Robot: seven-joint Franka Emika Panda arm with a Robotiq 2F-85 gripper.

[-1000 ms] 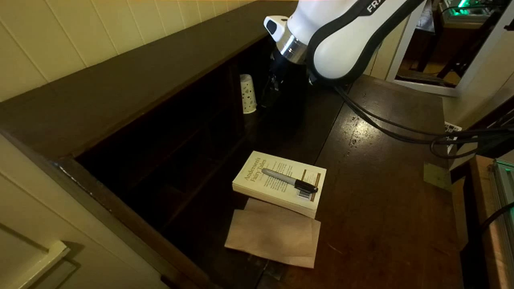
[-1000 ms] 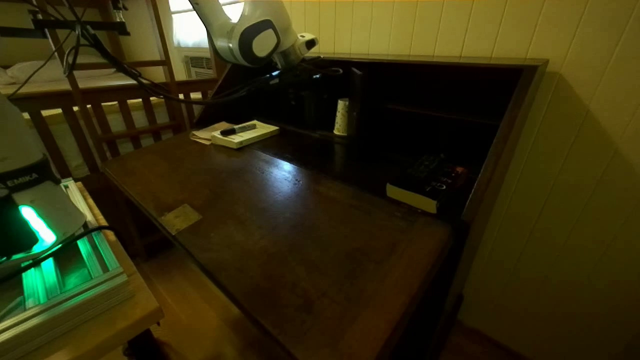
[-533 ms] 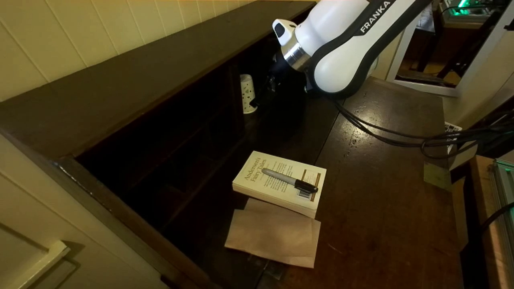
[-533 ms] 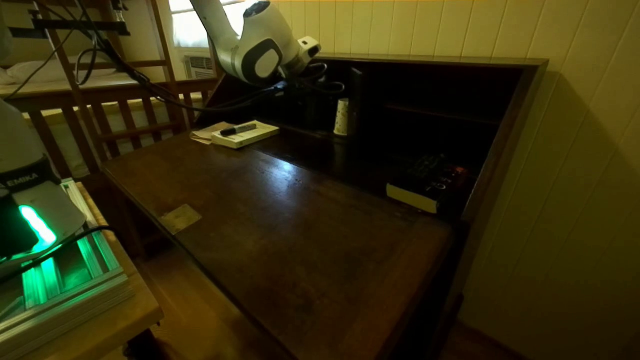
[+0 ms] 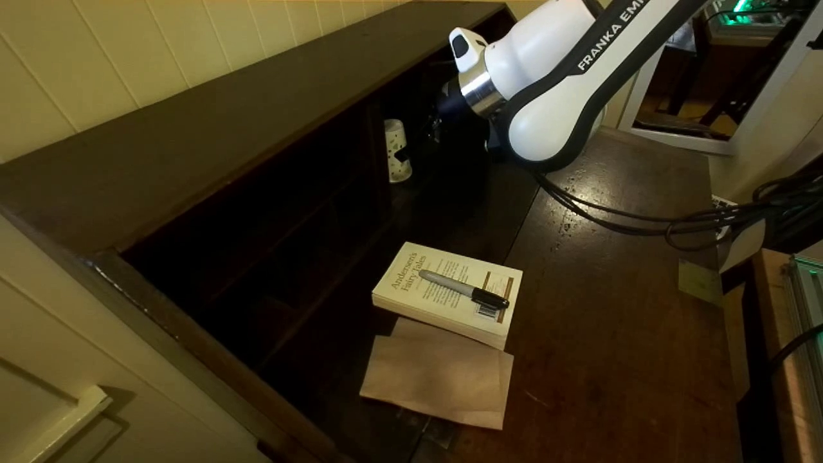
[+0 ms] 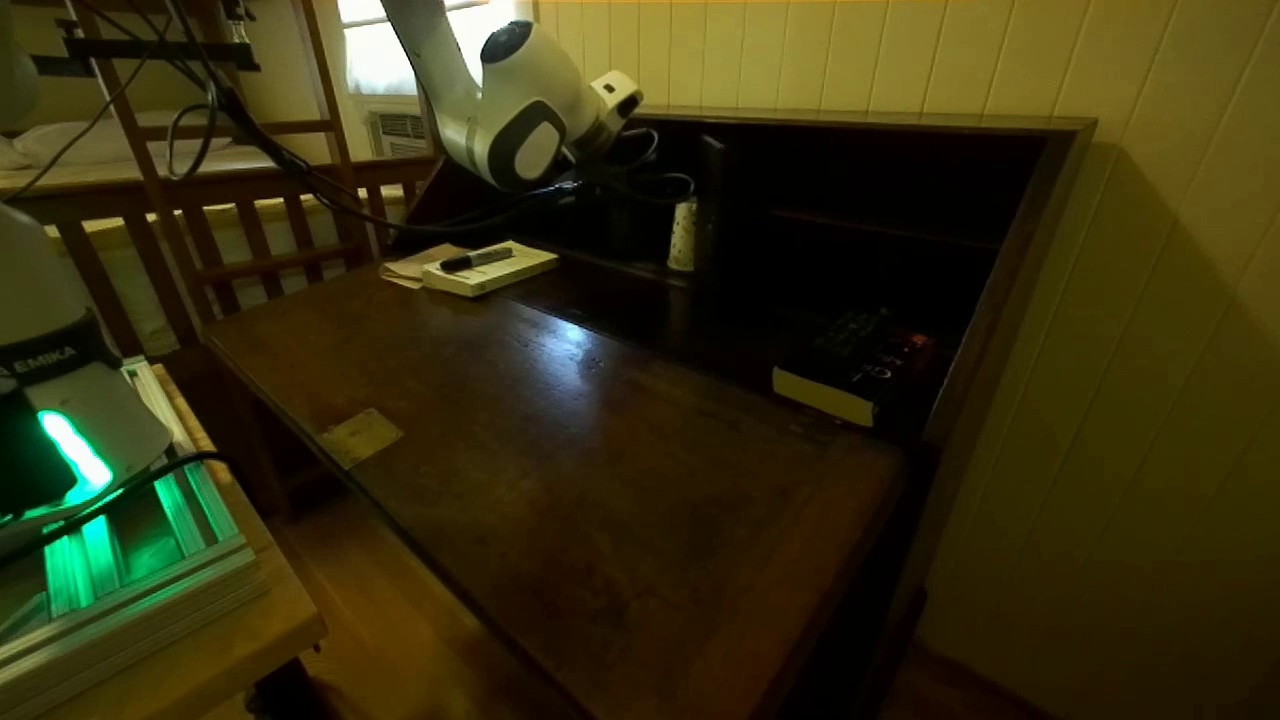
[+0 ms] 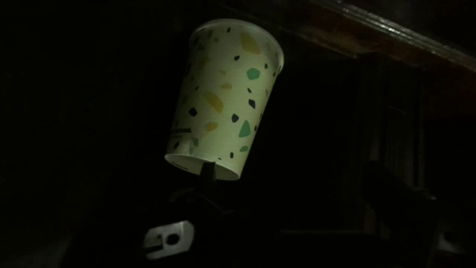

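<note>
A pale paper cup [image 7: 227, 100] with green, yellow and dark flecks stands mouth down beside an upright divider; both exterior views show the cup [image 5: 394, 134] [image 6: 683, 240]. My gripper [image 7: 292, 167] is open, its fingers far apart with nothing seen between them. One of the fingers [image 7: 208, 172] overlaps the cup's recessed base in the wrist view; whether it touches cannot be told. In an exterior view a dark fingertip [image 5: 402, 155] crosses in front of the cup's side. Deep shadow hides most of the gripper body, and the far finger is barely visible.
A cream book [image 5: 443, 289] carries a grey marker [image 5: 450, 283], with folded brown paper [image 5: 437, 379] beside it. A dark thick book [image 6: 850, 365] lies towards the desk's opposite end. The hutch's top board [image 5: 225, 122] overhangs its shelves. Cables [image 5: 617, 215] hang from the arm.
The wrist has tilted and the forearm has come lower. In an exterior view the fingertip has moved left and up until it overlaps the cup. The cup, books and marker have stayed put.
</note>
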